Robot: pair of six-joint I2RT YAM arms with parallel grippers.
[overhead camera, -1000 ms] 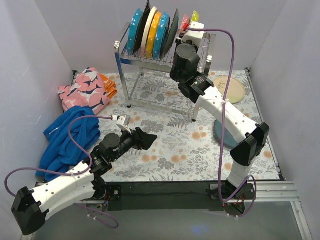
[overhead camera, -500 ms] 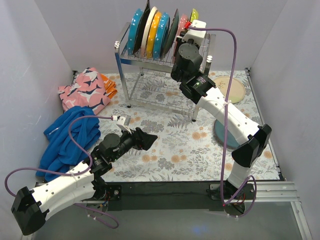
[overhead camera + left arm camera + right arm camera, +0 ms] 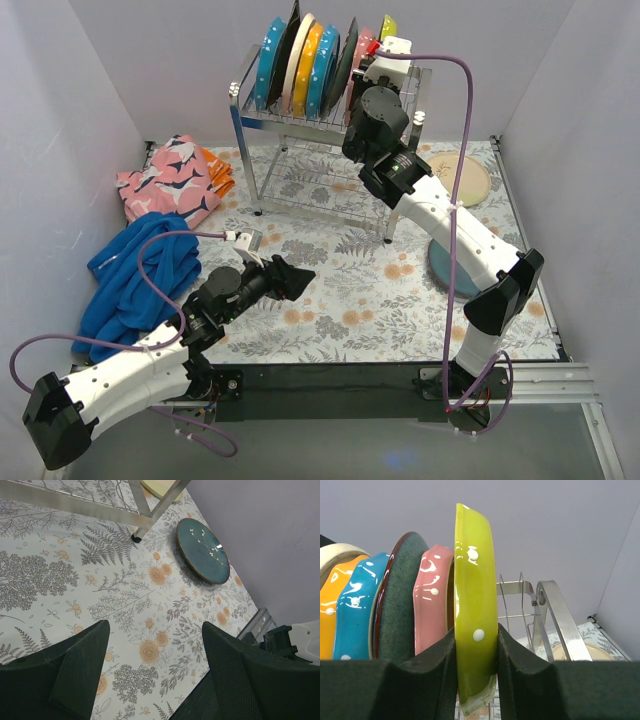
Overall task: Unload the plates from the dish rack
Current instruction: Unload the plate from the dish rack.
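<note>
grey walls box in a table under a floral tablecloth point(image 3: 340, 300); the dish rack point(image 3: 250, 118) stands at the far centre with the plates point(image 3: 305, 60) upright in its top slots, rims up. two are already out on the right: a teal plate point(image 3: 202, 550) flat on the cloth and a cream plate point(image 3: 462, 178) farther back. the right gripper point(image 3: 476, 645) is pinching the lime green plate point(image 3: 472, 580), the last one at the right end of the row, one finger on each face across its thickness. the pink plate point(image 3: 434, 600) stands just beside the left-hand finger; contact cannot be told. the left gripper point(image 3: 155, 650) hangs spread wide over bare cloth at near left, holding nothing. handling judgement: glazed ceramic, stiff, fairly heavy for a two-finger pinch, slick where the glaze shines, and likely to chip if knocked on the wires or its neighbour. best hold is what shows here, pads flat on both faces inside the rounded lip, not on the lip itself. the lift probably needs to run straight along the slot wires, so the plate neither twists in the pads nor scrapes the pink one. versus one second ago: the right wrist sits slightly farther toward the rack top; row order unchanged; the green plate has risen slightly with the right gripper; left arm same pose.
</note>
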